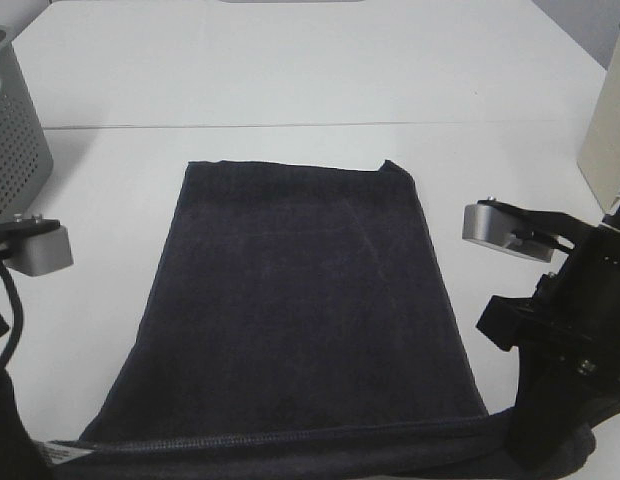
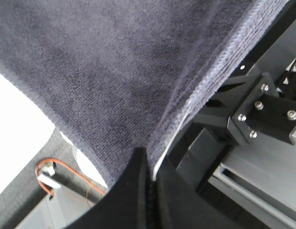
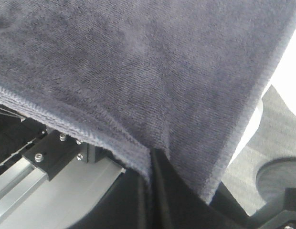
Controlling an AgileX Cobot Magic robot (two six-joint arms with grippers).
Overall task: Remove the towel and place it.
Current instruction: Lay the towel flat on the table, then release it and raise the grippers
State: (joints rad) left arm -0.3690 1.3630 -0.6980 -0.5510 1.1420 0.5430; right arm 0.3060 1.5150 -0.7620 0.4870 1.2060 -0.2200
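Observation:
The dark navy towel (image 1: 300,300) lies only partly on the white table (image 1: 290,60), its far edge toward the table's middle and its near hemmed edge held up above the table at the bottom of the exterior view. My left gripper (image 2: 149,160) is shut on the towel (image 2: 114,71) at its near left corner. My right gripper (image 3: 151,155) is shut on the towel (image 3: 138,62) at its near right corner. In both wrist views the cloth rises stretched from the pinched hem. In the exterior view the fingertips are hidden low in the frame.
A grey perforated basket (image 1: 15,130) stands at the far left of the table. A beige upright panel (image 1: 605,150) stands at the right edge. The left arm (image 1: 35,248) and the right arm (image 1: 550,320) flank the towel. A white label (image 1: 65,450) shows at the towel's near left corner.

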